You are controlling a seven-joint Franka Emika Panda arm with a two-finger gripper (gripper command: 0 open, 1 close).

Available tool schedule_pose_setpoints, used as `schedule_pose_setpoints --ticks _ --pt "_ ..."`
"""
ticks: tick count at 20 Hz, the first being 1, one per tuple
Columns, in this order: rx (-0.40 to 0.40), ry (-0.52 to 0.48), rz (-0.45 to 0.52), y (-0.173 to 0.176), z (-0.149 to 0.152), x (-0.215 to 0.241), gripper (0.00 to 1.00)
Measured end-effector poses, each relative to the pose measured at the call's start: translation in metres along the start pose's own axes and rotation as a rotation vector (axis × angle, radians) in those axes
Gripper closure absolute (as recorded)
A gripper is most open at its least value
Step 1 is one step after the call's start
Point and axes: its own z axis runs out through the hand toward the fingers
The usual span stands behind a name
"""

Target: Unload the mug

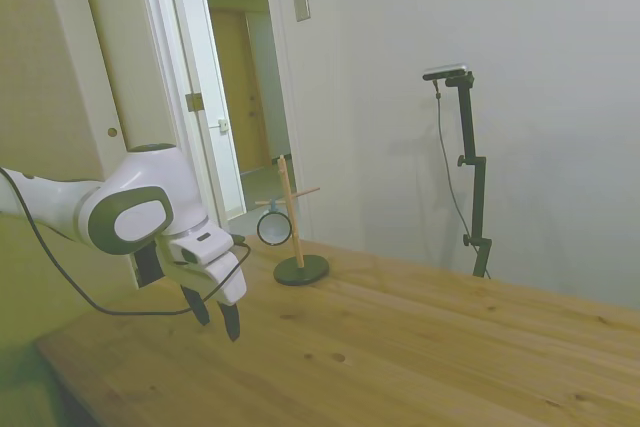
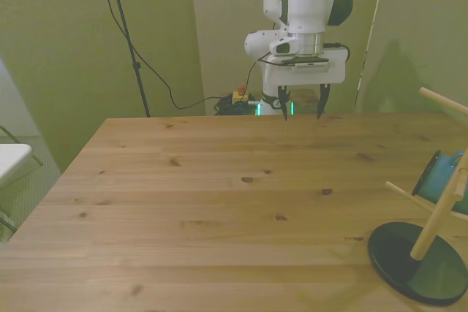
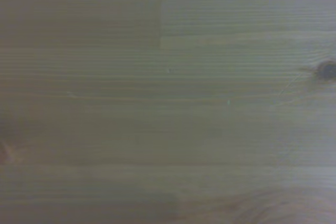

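The teal-blue mug (image 2: 441, 180) hangs on a peg of the wooden stand (image 2: 433, 228) at the front view's right edge, partly cut off by the frame. In the side view the mug (image 1: 273, 226) shows its pale round opening beside the stand's post (image 1: 288, 209). My gripper (image 2: 302, 113) hovers above the table's far edge, well away from the mug, open with nothing between its dark fingers. Seen from the side, the gripper (image 1: 216, 315) points down over the table's near left part. Only bare wood planks fill the wrist view.
The stand's dark round base (image 1: 301, 269) rests on the wooden table (image 2: 219, 202). A white object (image 2: 11, 160) sits off the table at the front view's left. A doorway (image 1: 240, 97) and a plain wall stand behind the table in the side view.
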Motion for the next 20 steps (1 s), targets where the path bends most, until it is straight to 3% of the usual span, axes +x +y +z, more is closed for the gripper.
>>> schedule_pose_setpoints --ticks 4,15,20 --pt "0.031 0.018 -0.043 -0.010 0.001 0.005 0.00" --pt "0.265 0.198 -0.156 -0.117 0.015 0.046 0.00" --pt "0.360 0.241 -0.185 -0.161 0.006 0.051 0.00"
